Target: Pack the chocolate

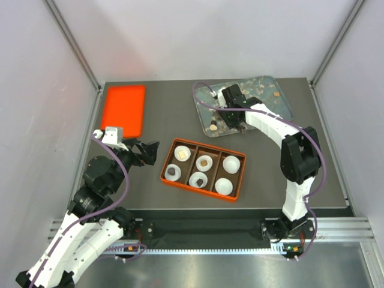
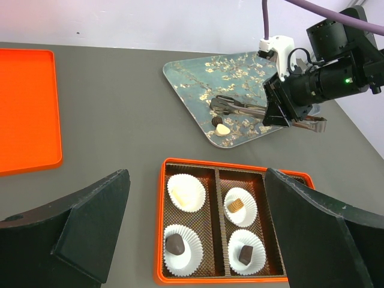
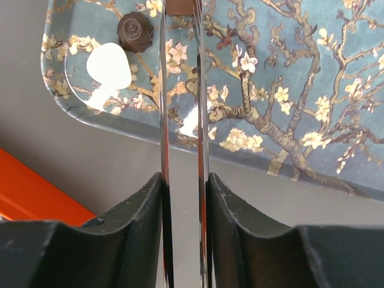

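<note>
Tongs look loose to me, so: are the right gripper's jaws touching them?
Touching. The right wrist view shows the right gripper with both jaws pressed against the outer sides of the two metal arms of the tongs, no gap.

Teal blossom-print tray point(image 3: 312, 72); orange, perhaps brown-lined box point(image 2: 160, 228)

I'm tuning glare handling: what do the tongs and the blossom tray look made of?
The tongs: polished metal, probably steel; the blades gleam and mirror the print. The blossom tray: glossy printed surface with a bright glare spot, lacquered metal or hard plastic; cannot tell which.
</note>
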### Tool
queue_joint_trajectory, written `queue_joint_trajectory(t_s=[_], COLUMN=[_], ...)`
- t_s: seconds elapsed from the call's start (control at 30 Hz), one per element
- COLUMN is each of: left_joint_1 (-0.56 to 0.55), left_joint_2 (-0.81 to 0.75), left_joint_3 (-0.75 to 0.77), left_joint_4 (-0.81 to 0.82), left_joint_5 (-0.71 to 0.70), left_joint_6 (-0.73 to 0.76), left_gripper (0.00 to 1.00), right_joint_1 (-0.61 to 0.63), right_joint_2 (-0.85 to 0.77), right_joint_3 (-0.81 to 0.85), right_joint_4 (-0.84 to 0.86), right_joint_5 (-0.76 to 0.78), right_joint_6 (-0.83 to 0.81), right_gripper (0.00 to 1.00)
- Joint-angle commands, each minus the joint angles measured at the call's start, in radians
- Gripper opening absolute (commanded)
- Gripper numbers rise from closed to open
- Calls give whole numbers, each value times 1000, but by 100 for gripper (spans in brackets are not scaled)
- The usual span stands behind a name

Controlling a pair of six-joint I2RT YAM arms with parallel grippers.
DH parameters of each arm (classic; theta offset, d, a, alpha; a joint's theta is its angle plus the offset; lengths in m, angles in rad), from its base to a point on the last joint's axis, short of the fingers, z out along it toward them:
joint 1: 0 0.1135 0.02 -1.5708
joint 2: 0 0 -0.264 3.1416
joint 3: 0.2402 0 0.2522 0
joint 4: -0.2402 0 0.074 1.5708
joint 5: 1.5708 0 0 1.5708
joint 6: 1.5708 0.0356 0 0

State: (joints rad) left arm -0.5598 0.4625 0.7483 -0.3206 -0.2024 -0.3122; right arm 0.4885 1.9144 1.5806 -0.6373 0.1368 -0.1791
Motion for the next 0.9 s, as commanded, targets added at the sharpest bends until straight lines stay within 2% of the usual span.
queue_joint_trajectory(t_s=[0.0, 0.3, 0.5, 0.6, 0.87], left_joint_1=[3, 3, 3, 3, 3], left_joint_2=[-1, -4, -10, -12, -7], left_joint_3=[-1, -1, -1, -3, -1], left_joint_4=[43, 41, 38, 40, 45], left_joint_5=[-5, -3, -3, -3, 6], left_joint_6=[2, 1, -1, -2, 1], left_gripper=[99, 99, 99, 99, 99], right_joint_1=[-4, -4, -2, 2, 94], right_joint_2=[-44, -175, -339, -470, -713], right_joint_3=[48, -16, -120, -226, -409], right_joint_4=[-8, -42, -73, -102, -205], right_joint_5=[15, 34, 18, 3, 13], right_joint_6=[24, 110, 173, 230, 372], right_gripper=[32, 29, 29, 29, 29])
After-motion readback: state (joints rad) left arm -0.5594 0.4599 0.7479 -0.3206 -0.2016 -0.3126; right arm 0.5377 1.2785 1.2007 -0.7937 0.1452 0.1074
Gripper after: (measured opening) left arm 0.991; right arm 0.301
